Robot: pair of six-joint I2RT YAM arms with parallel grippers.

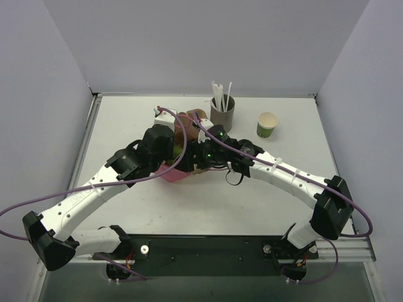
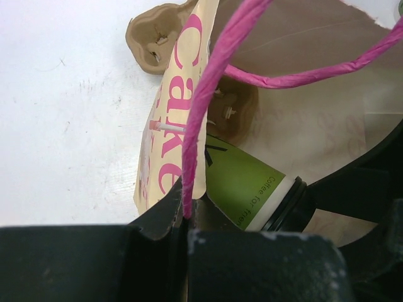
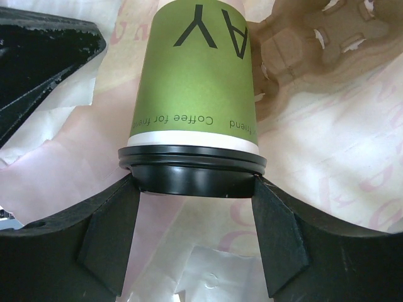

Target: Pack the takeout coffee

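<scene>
The takeout coffee [image 3: 195,82] is a green paper cup with a black lid [image 3: 192,171]. It lies tilted inside the open paper bag [image 2: 169,135], its base pointing towards the brown pulp cup carrier [image 3: 315,56]. My right gripper [image 3: 192,189] is inside the bag, with a finger pressed on each side of the lid. My left gripper [image 2: 186,217] is shut on the bag's pink cord handle [image 2: 208,94] at the bag's rim and holds the mouth open. The cup also shows in the left wrist view [image 2: 242,182]. In the top view both grippers meet over the bag [image 1: 171,174], and the cup is mostly hidden.
A grey cylinder of white straws [image 1: 222,112] stands at the back centre. A green cup with a cream inside [image 1: 267,124] stands to its right. The brown carrier [image 1: 189,123] sticks out behind the bag. Purple cables loop over both arms.
</scene>
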